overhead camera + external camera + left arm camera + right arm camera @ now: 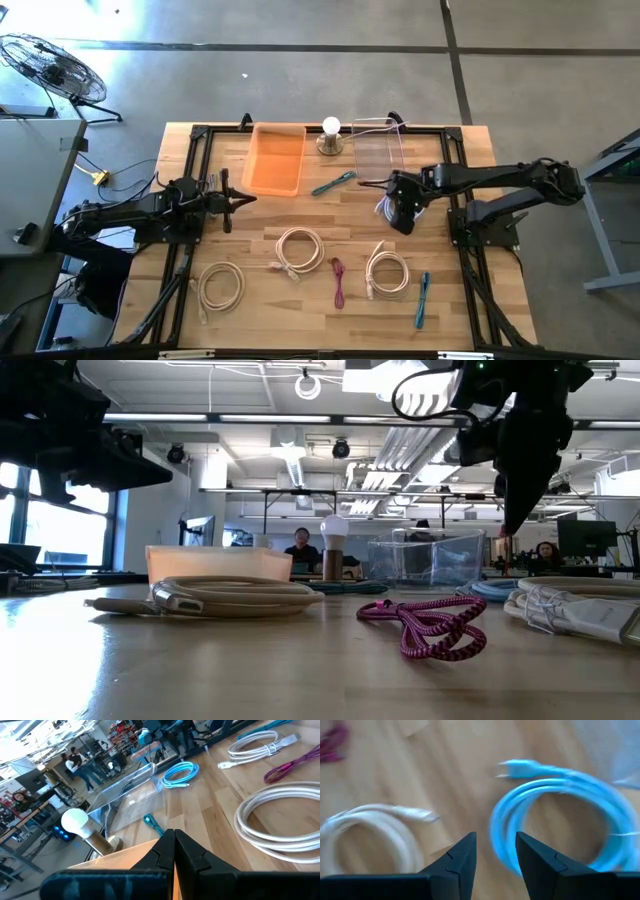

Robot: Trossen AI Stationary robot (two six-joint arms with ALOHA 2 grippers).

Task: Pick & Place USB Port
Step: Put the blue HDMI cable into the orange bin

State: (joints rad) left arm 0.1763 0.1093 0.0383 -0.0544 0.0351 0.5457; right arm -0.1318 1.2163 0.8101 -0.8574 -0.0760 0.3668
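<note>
- Right gripper (495, 852) hangs over the blue cable (555, 815) on the table's right side, beside the clear bin (378, 148); jaws partly open, holding nothing.
- Blue cable is coiled, so no clear long axis; its plug end sticks out of the loop.
- Left gripper (174, 845) on the left, jaws closed, empty.
- No readable writing.

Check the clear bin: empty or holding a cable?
Empty: the clear bin shows only bare floor; the blue cable lies outside, under the right gripper.

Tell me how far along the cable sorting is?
Early. Both the orange bin and the clear bin look empty. The right gripper is open above the blue cable, holding nothing. The left gripper is shut and waiting. White, pink and teal cables remain on the table.
</note>
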